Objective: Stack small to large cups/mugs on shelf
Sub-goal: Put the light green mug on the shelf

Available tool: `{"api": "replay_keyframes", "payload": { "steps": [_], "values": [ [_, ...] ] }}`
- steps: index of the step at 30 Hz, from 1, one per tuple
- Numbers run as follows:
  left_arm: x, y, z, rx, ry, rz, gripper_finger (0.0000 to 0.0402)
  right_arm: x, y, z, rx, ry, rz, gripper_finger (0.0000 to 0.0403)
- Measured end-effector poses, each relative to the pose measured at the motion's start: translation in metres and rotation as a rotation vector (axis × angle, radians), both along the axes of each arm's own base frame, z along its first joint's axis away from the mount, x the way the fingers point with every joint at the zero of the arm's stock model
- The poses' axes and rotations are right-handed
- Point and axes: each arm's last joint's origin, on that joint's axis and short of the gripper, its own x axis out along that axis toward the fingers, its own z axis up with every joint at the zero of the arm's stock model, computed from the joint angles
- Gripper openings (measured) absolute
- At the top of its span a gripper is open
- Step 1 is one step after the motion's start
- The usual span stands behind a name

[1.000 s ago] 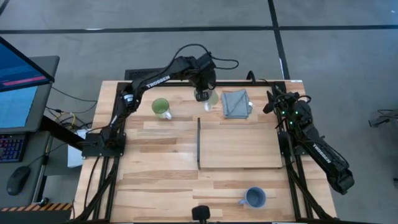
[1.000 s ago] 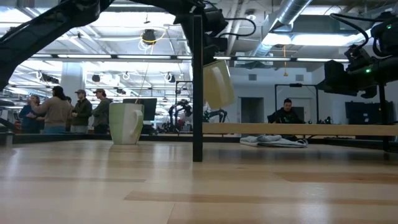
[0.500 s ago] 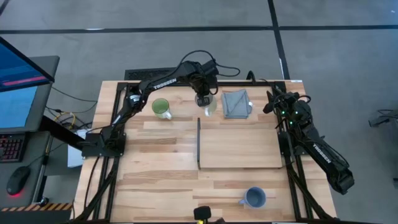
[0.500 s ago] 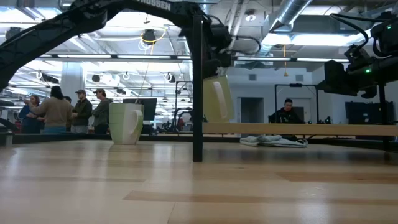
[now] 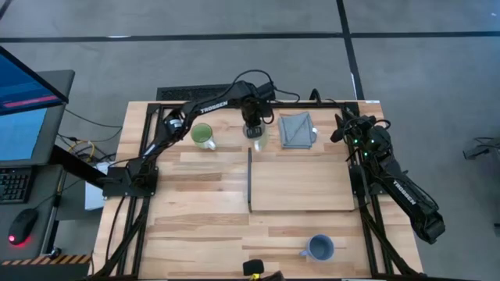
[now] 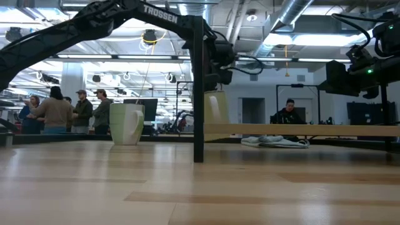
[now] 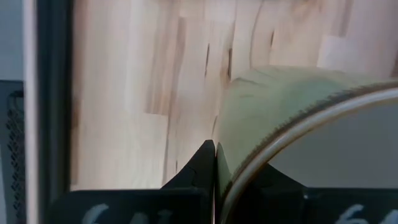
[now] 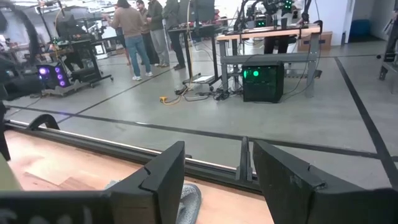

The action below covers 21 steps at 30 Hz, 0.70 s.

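My left gripper (image 5: 255,131) is shut on the cream-white mug (image 5: 258,140), just past the far edge of the shelf (image 5: 305,186). In the low view the cream-white mug (image 6: 216,107) stands upright below the left gripper (image 6: 212,86), and the shelf's edge (image 6: 300,129) hides its base. The white mug with green inside (image 5: 203,136) stands on its base at the far left. The blue-grey mug (image 5: 319,248) stands near the front edge. My right gripper (image 8: 217,163) is open and empty at the far right (image 5: 339,129). My left gripper pinches the cream-white mug's wall at its rim (image 7: 231,168), one finger (image 7: 200,163) outside and the other inside. The fingers come from above, pointing down. The mug hangs upright below them; whether its base is on the table I cannot tell.
A folded grey cloth (image 5: 297,129) lies right of the held mug, at the far edge. The shelf's dark strip (image 5: 249,179) shows as a dark post (image 6: 198,87) in the low view. People stand in the room behind the table (image 6: 56,109).
My left gripper has gone down and a little toward the table's near edge with the cream-white mug. The mug, tilted and high a second ago, now hangs upright and much lower, behind the shelf's far edge.
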Motion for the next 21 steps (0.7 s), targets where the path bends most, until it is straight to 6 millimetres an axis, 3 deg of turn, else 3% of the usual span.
{"api": "replay_keyframes", "payload": {
  "steps": [8, 21],
  "values": [
    [-0.0015, -0.0007, -0.0106, -0.028, 0.059, 0.001, 0.001, 0.0, 0.0, 0.0, 0.0, 0.0, 0.0, 0.0212],
    [-0.0022, -0.0011, -0.0112, -0.036, 0.067, 0.005, 0.0017, 0.0, 0.0, 0.0, 0.0, 0.0, 0.0, 0.0212]
  ]
}}
